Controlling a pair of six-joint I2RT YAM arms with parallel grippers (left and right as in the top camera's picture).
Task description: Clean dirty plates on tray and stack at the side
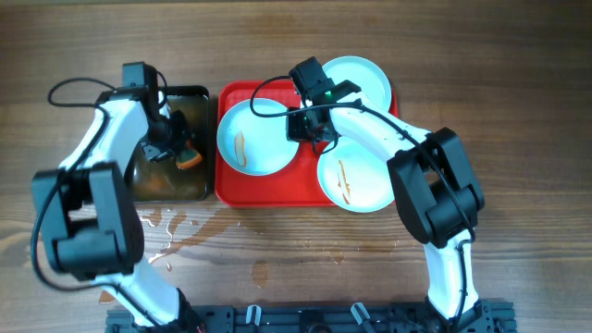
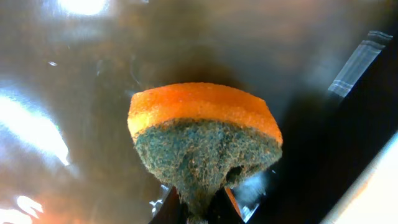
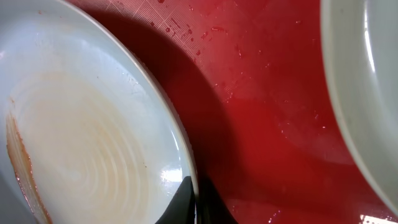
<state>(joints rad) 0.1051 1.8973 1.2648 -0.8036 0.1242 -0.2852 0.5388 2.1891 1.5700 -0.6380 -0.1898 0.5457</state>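
Note:
Three pale aqua plates lie on the red tray [image 1: 277, 185]. The left plate [image 1: 250, 139] [image 3: 81, 137] and the front right plate [image 1: 356, 176] carry orange-brown smears; the back right plate [image 1: 361, 79] looks plain. My right gripper [image 1: 303, 128] [image 3: 196, 202] is shut on the left plate's right rim, one finger above and one under it. Over the black tray, my left gripper [image 1: 181, 152] [image 2: 198, 200] is shut on an orange sponge [image 1: 191, 160] [image 2: 205, 134], whose green scouring side faces the camera.
The black tray [image 1: 199, 97] [image 2: 74, 74] sits left of the red tray and holds brownish water. Water is spilled on the wooden table [image 1: 176, 227] in front of it. Another plate's rim [image 3: 360, 93] fills the right of the right wrist view.

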